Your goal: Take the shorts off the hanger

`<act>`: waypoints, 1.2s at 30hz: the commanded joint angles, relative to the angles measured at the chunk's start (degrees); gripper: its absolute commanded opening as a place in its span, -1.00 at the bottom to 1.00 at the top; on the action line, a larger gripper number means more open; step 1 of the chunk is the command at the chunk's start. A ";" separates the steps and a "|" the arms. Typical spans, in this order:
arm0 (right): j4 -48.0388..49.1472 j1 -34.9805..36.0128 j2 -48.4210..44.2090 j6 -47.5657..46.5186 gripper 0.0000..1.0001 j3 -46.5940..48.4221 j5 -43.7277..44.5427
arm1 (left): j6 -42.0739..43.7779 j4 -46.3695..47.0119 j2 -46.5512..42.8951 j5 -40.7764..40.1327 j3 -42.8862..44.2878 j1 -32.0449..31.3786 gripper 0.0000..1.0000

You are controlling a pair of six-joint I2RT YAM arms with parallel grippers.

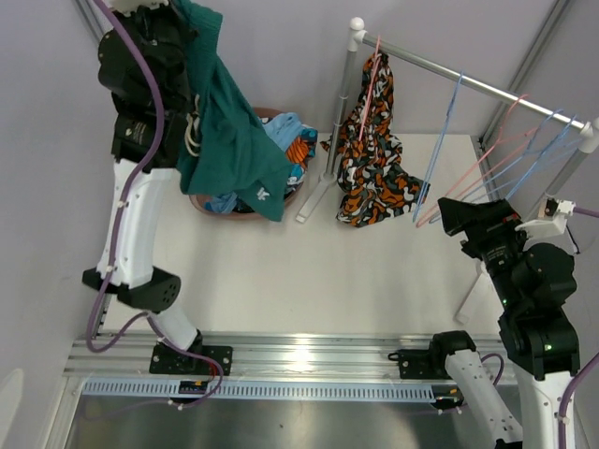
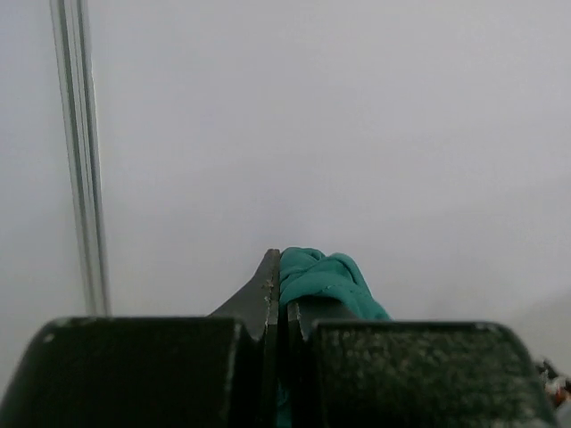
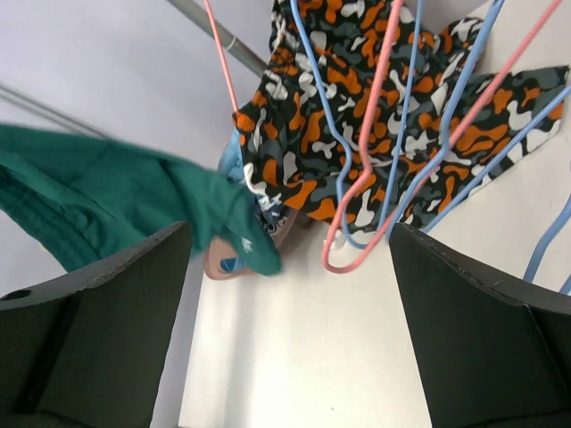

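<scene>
**Shorts in teal green fabric [image 1: 229,140] over brown round basket [image 1: 204,208]**

Left gripper [image 2: 278,267], clamped on them far left, lets them hang vertically straight below it. Right gripper [image 3: 285,241], near right, gapes empty; orange-black-white camouflage shorts [image 1: 374,159] hang on a pink wire hanger [image 1: 372,79].

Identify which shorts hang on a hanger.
The camouflage shorts, on the pink hanger; the teal shorts dangle from the left gripper, others lie in the basket.
</scene>
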 commanded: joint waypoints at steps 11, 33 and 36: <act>9.56 0.17 0.54 -2.05 0.99 -2.31 -10.16 | -8.94 9.84 12.78 2.44 -15.37 3.49 -0.91; 27.15 10.09 30.85 -7.83 0.99 20.17 -12.12 | -15.37 -7.03 -27.64 12.63 -55.72 3.14 0.98; 26.71 10.62 39.46 -9.86 0.99 24.31 -12.28 | -15.37 -9.84 -34.41 15.08 -63.60 3.05 0.98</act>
